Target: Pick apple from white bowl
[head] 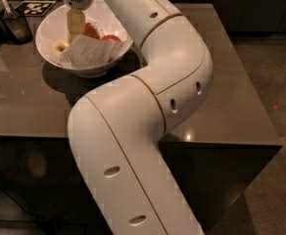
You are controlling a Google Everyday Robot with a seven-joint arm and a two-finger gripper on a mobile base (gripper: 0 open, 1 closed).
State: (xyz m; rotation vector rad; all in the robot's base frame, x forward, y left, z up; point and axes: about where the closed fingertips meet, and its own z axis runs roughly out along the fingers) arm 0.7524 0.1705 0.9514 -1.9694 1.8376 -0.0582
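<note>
A robot arm (172, 72) bends across a dark surface (221, 82) to reach the white bowl (84, 71), which stands toward 10 o'clock in the camera view. The gripper (75, 33) hangs over the bowl, not yet lowered among the fruit. The apple (90, 31), reddish-pink, lies in the bowl's 12 o'clock part, just beside the gripper at its 3 o'clock side; whether the two touch cannot be told. The gripper is spread. A paler yellow apple (59, 46) sits at the gripper's 8 o'clock, and crumpled paper (89, 53) fills the bowl's near side. By the look of it, the reach into the bowl is still going on. The grasp and the lift out appear to be left, as the apple rests low, not raised above the rim.
</note>
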